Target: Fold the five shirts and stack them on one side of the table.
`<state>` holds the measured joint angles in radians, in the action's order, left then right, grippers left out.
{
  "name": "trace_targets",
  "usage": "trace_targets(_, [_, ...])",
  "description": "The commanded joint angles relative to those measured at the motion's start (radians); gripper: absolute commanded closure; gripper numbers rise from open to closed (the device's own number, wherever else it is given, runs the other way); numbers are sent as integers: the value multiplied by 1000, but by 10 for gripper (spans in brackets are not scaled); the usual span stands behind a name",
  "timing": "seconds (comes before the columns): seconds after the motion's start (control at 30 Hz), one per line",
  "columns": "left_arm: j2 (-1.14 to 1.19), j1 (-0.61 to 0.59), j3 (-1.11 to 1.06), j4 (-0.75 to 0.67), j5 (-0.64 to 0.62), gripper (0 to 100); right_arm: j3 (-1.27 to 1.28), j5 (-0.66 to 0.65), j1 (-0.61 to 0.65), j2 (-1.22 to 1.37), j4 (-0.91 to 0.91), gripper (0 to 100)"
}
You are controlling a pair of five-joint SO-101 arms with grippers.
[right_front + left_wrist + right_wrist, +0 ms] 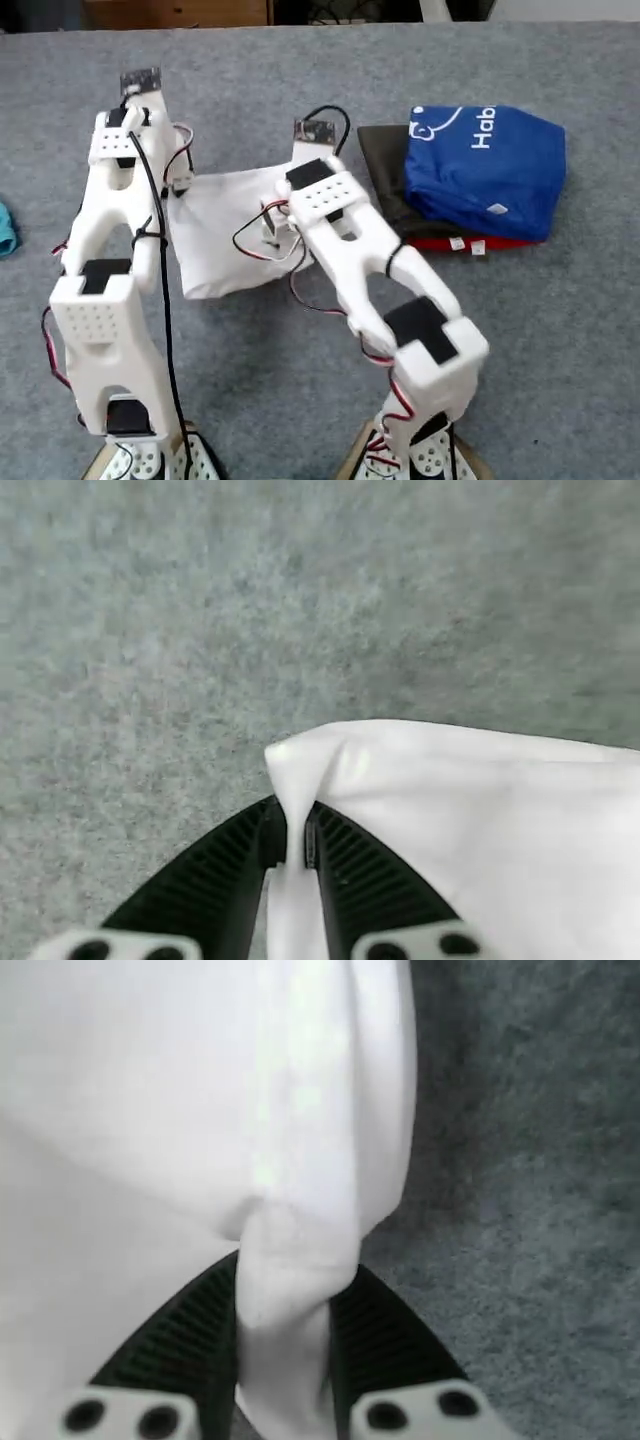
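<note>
1. The white fabric shirt [225, 232] lies partly folded mid-worktop, between the two arms, on the grey carpet-like worktop [300, 80].
2. The left pincer [294, 832] is nearly closed, with a thin ridge of the white shirt's corner nipped between its black ribbed fingers [245, 855]. Gripping the very corner probably lets that edge travel cleanly when it lifts.
3. The right pincer [288, 1300] holds a thicker bunch of the same shirt. It looks to have gathered several layers along the opposite edge, beside bare worktop.
4. With two grips on opposite sides, this reads as the set-up for carrying the whole shirt across. The cloth should stay taut between the arms so it doesn't sag.
5. Over on the right side sits the stack. A blue folded shirt with white print [490, 165] is on top, a dark brown folded shirt [383, 165] pokes out beneath, and a red shirt's edge [440, 243] shows at the bottom.
6. That pile near the right arm is likely where the white shirt goes.
7. A teal scrap of cloth [5, 230] sits at the far left edge, possibly the last shirt, though I cannot tell.
</note>
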<state>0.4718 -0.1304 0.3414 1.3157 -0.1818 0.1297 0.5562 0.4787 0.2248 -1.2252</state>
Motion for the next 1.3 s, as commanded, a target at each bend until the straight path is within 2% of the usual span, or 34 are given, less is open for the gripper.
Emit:
trace_targets(0.0, [-150,24,65,8,6,973,-16,-34,-55,-140,-38,986])
trace_targets(0.33, [-253,166,90,-20,-34,973,-19,-130,-258,-374,-74,986])
trace_targets(0.67, [-192,323,357,-35,-114,972,-16,-270,-454,-607,-48,985])
trace_targets(1.03, [150,513,700,-233,-123,972,-5,-422,-727,-702,71,984])
trace_targets(1.13, [261,545,794,-298,-123,972,39,-470,-767,-702,78,984])
trace_targets(1.27, [402,575,911,-376,-123,972,157,-493,-839,-702,183,984])
